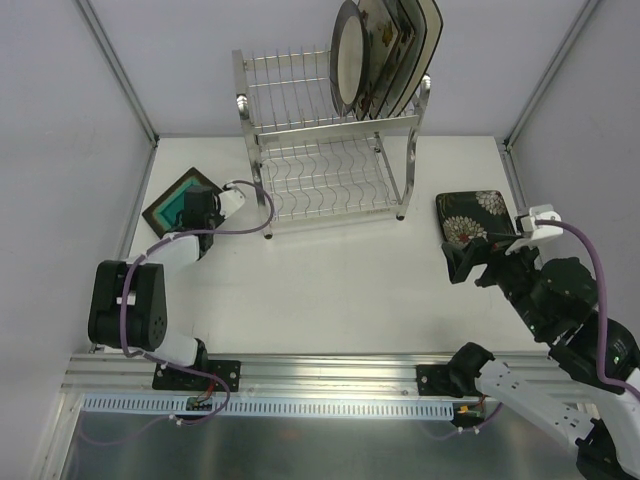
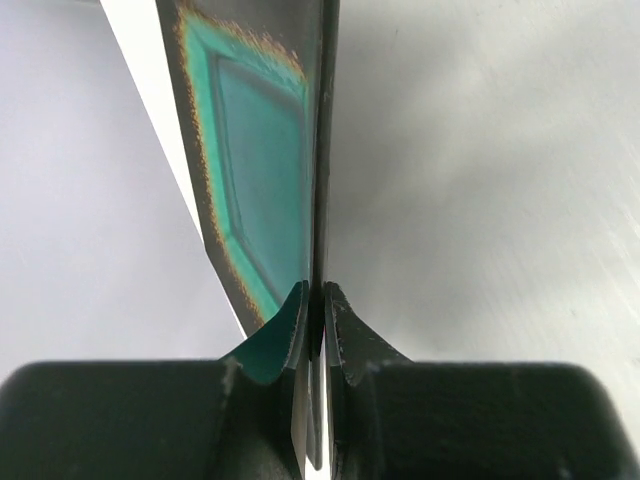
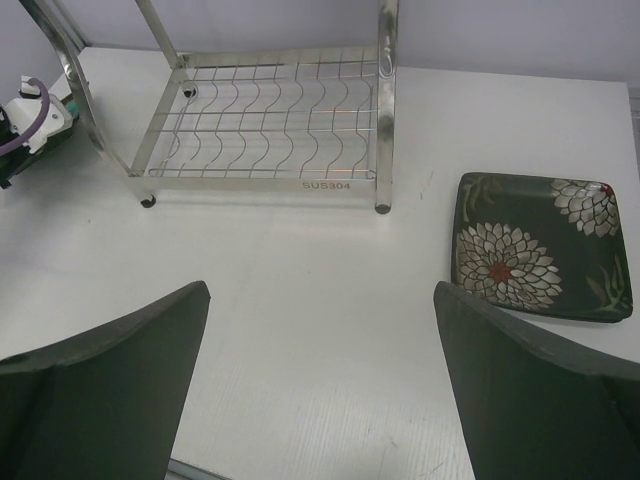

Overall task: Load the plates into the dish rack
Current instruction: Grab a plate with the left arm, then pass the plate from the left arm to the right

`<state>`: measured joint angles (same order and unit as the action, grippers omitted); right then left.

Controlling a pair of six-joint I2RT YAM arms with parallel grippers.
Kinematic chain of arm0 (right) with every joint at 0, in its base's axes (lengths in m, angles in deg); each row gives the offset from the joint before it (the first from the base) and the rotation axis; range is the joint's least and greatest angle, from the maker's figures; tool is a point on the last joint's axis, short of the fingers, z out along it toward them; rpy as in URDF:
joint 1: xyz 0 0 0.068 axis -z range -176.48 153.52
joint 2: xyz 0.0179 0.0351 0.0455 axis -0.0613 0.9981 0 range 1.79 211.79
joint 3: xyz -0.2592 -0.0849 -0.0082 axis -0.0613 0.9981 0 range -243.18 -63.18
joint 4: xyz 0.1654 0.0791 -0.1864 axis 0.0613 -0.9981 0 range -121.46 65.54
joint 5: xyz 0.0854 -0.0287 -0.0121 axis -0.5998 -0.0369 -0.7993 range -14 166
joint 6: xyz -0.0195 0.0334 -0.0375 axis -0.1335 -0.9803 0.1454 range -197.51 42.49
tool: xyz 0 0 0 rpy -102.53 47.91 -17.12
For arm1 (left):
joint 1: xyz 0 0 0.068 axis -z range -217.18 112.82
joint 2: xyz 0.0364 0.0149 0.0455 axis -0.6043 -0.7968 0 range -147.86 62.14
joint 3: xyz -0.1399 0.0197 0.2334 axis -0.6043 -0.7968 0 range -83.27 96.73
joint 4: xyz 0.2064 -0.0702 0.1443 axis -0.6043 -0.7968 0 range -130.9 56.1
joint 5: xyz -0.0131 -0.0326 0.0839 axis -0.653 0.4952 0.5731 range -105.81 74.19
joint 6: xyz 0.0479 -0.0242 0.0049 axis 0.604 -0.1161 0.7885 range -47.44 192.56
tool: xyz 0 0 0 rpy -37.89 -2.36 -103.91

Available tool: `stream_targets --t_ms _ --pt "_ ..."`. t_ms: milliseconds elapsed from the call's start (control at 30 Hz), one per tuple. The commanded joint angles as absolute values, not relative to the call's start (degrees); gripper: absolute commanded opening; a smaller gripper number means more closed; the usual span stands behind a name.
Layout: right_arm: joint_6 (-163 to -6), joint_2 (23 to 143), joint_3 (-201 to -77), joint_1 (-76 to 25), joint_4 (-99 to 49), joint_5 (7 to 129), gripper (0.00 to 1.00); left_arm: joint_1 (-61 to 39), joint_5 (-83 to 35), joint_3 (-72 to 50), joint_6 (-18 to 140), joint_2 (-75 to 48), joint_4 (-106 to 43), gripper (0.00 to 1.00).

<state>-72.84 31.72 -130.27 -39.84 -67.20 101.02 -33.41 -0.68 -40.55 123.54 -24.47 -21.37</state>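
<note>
Left gripper point(image 2: 320, 292) jaws clamp the teal plate point(image 2: 255, 150) rim at the desk's point(image 1: 330, 270) far-left corner. Best: lift it edge-on and slide it squarely into a free dish rack point(image 1: 330, 185) slot. Right gripper point(image 3: 320, 300) jaws are wide and empty.

White table point(image 1: 330, 270) — dish rack point(image 1: 330, 180) at back, teal plate point(image 1: 172, 205) left, flowered plate point(image 1: 470, 217) right.

The only legible marking is "SUS304", stamped in small capitals and numerals on the flat front rail point(image 3: 260, 181) of the lower shelf of the dish rack point(image 3: 386, 100), seen in the right wrist view.
</note>
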Motion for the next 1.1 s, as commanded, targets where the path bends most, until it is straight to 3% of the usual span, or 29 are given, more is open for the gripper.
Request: stream_targets --t_ms 0,533,1067 --pt "-72.24 30.18 -131.04 -39.64 -66.47 100.61 1.0 -33.22 0.45 -38.1 116.08 -16.28 -23.95 0.0" --pt "-73.64 25.87 -131.92 -39.64 -69.9 100.78 0.99 -34.1 -2.98 -26.69 88.57 -1.76 -41.8 0.0" --pt "-73.12 25.7 -132.79 -39.73 -71.39 100.87 0.99 -35.24 -0.87 -12.88 62.91 2.81 -43.83 0.0"
